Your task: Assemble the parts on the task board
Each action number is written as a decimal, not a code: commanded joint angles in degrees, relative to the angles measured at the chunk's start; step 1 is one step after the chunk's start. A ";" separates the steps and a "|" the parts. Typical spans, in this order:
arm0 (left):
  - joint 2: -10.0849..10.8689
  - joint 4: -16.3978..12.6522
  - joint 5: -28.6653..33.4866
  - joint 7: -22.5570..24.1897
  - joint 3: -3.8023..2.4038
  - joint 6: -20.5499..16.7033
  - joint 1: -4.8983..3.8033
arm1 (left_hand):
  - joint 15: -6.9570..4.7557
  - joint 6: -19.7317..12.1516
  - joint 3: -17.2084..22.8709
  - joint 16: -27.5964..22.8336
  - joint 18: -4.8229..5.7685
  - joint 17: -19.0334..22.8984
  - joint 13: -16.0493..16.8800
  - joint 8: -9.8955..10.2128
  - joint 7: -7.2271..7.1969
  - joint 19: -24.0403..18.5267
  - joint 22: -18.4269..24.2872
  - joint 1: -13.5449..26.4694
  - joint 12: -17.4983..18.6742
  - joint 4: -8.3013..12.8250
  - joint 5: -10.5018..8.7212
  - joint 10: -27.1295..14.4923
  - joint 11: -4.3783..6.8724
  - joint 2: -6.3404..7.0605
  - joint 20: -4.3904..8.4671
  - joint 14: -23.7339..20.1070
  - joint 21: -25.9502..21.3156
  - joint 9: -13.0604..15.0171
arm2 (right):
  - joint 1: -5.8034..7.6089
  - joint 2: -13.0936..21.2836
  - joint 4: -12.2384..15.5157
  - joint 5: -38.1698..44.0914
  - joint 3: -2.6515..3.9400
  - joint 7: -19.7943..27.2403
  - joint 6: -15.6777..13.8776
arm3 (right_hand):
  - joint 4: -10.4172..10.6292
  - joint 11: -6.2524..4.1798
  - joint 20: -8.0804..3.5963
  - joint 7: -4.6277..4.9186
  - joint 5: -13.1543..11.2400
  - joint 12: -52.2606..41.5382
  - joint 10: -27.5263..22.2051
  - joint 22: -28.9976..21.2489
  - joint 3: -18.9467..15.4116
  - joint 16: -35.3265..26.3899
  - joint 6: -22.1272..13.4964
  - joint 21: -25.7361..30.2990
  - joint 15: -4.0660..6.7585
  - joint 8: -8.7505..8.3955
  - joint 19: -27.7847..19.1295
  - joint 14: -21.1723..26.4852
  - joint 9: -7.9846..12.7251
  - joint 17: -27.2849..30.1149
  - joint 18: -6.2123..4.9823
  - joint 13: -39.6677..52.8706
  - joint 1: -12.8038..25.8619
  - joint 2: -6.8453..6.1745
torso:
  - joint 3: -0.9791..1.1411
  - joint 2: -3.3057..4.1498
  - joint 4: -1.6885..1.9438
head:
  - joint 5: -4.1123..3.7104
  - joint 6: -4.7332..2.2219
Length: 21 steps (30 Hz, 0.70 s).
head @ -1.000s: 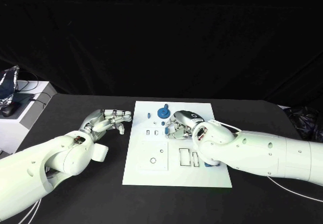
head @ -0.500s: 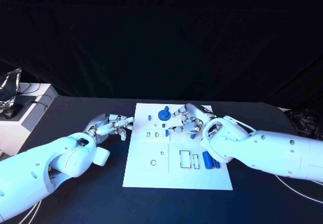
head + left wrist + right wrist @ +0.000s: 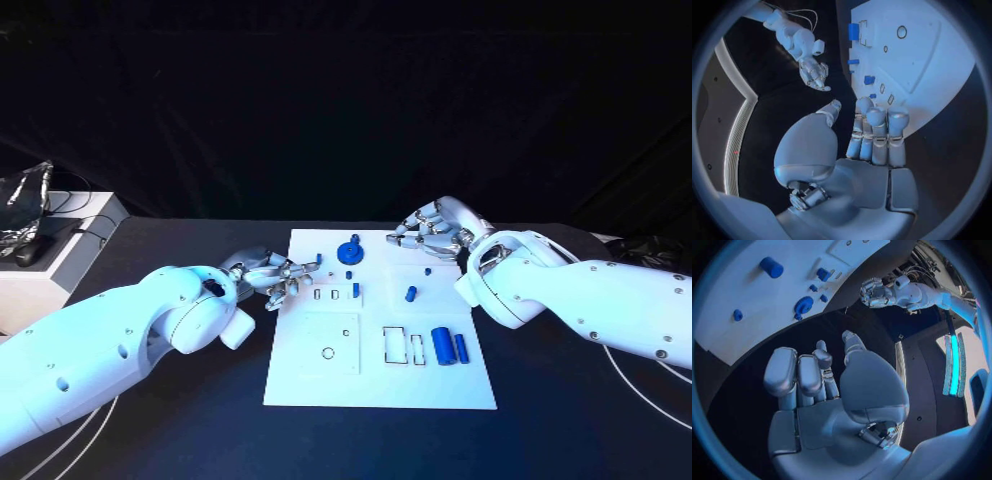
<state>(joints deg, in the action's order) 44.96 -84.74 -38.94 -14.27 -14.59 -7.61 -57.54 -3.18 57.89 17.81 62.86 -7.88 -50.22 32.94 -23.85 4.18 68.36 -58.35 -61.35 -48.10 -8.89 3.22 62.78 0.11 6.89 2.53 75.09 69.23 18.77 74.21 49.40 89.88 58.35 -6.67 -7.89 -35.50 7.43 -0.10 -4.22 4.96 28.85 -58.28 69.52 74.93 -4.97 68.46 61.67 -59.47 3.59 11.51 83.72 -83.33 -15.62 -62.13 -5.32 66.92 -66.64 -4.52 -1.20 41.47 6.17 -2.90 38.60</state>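
The white task board (image 3: 378, 372) lies in the middle of the black table. A blue gear (image 3: 351, 250) stands near its far edge, with small blue parts (image 3: 410, 293) around mid-board and two blue cylinders (image 3: 443, 345) near the right edge. My left hand (image 3: 274, 272) hovers at the board's left edge, fingers stretched toward it (image 3: 873, 135), holding nothing. My right hand (image 3: 433, 225) is raised over the board's far right corner, fingers loosely bent (image 3: 811, 375), also holding nothing. The right wrist view shows the gear (image 3: 804, 305) and a cylinder (image 3: 771, 267) on the board (image 3: 748, 325).
Rectangular outlines and a small ring hole (image 3: 327, 352) mark the near half of the board. A white box (image 3: 43, 270) with dark items stands at the table's far left. Black table surrounds the board on all sides.
My right hand has lifted away from the middle of the board and drawn back to its far right corner, uncovering the blue parts. My left hand has moved closer to the board's left edge.
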 commanded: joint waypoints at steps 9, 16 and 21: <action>-7.81 5.68 -15.11 -16.86 4.63 9.09 -7.28 | -0.53 -2.06 7.35 1.51 1.37 -6.48 3.65 -3.11 -0.92 2.05 -4.14 5.40 -0.78 -0.38 -0.14 0.87 0.59 3.74 0.36 2.30 2.39 12.83 | 0.21 -0.51 -3.56 -5.92 0.04 1.47 4.24 | -1.14 0.09 -0.40 0.11 1.19 0.52 0.11 8.01 -0.82 -0.23 -1.10 -0.03 0.25 -1.55 3.36 0.06 -6.46 -0.11 0.25 0.52 0.70 0.66 | 1.25 -1.23 -0.86 | 1.05 0.70; -12.90 10.20 -17.48 -19.78 7.97 11.84 -9.71 | -0.44 -1.43 6.78 0.01 1.25 -8.48 5.14 0.39 -0.90 2.27 -5.20 5.30 0.20 -2.82 -0.27 0.90 0.51 4.22 0.29 2.70 1.97 17.75 | 0.21 -1.02 -4.76 -5.30 0.03 0.62 4.95 | -1.18 0.13 -0.37 0.21 1.27 0.67 0.09 7.99 -0.78 -0.28 -1.08 0.10 0.23 -2.47 3.36 0.05 -7.00 -0.10 0.22 0.60 0.76 0.47 | 1.56 -1.55 -0.95 | 1.19 0.99; -15.58 13.28 -18.51 -20.40 8.65 14.00 -10.35 | -0.42 -1.12 7.12 -0.12 1.33 -9.02 5.42 1.13 -0.89 2.35 -5.60 5.43 0.34 -3.36 -0.21 0.93 0.51 4.33 0.21 2.81 1.79 18.66 | 0.21 -1.32 -5.23 -5.19 0.03 0.28 5.23 | -1.10 0.15 -0.35 0.23 1.30 0.72 0.07 7.98 -0.70 -0.28 -1.01 0.14 0.21 -2.73 3.36 0.05 -7.11 -0.10 0.20 0.61 0.77 0.38 | 1.57 -1.36 -1.06 | 1.19 0.76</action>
<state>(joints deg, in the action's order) 29.66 -71.96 -55.01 -32.59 -5.94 2.64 -67.72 -3.60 56.33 24.91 62.97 -7.03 -59.16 38.31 -22.92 3.40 70.36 -63.88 -55.97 -47.91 -12.02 3.22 63.60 0.92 10.90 2.77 77.51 71.33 37.32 74.41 48.15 84.74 53.14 -6.67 -7.46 -31.74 6.64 -0.25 -4.22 5.05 29.81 -57.82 69.47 74.92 -5.75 68.46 60.84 -59.47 3.59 8.96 83.72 -83.33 -22.63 -62.18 -5.31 67.46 -66.28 -4.15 0.31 40.03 5.19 -1.65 39.52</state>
